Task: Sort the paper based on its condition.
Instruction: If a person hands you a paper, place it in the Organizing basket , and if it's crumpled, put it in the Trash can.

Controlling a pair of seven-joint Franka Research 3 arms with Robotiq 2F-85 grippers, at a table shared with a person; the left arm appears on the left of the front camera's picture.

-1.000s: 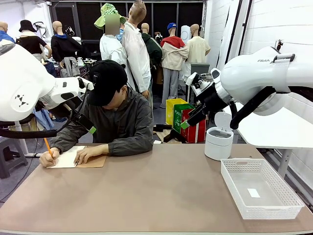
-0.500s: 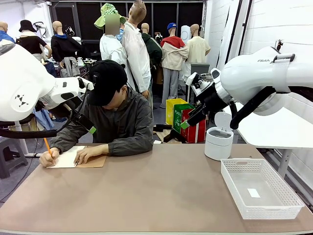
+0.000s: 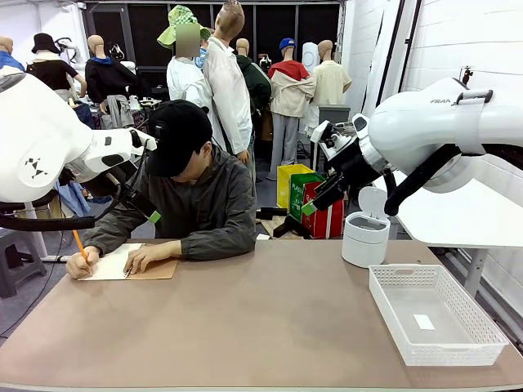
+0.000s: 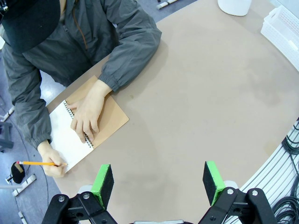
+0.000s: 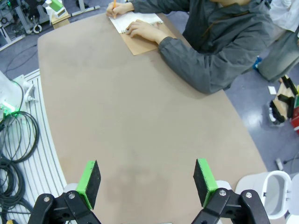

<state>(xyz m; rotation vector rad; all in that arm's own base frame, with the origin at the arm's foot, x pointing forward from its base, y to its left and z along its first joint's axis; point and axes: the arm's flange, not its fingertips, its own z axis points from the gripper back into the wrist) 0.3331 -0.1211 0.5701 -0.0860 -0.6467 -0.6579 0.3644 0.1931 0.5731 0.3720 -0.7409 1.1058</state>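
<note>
Left gripper and right gripper hover over the table, jaws wide apart, empty; a person's hand pencils on the paper beside a notebook's brown cover.

a workshop room around a tan table, evenly lit from indoors

the round-cornered tan table stands on a blue-grey floor. a white panelled wall runs along the right, with a smaller white table in front of it. dark panes in black frames close the far end. a yellow crate and a red crate sit on the floor behind, and black cables coil by the table's near edge.
</note>
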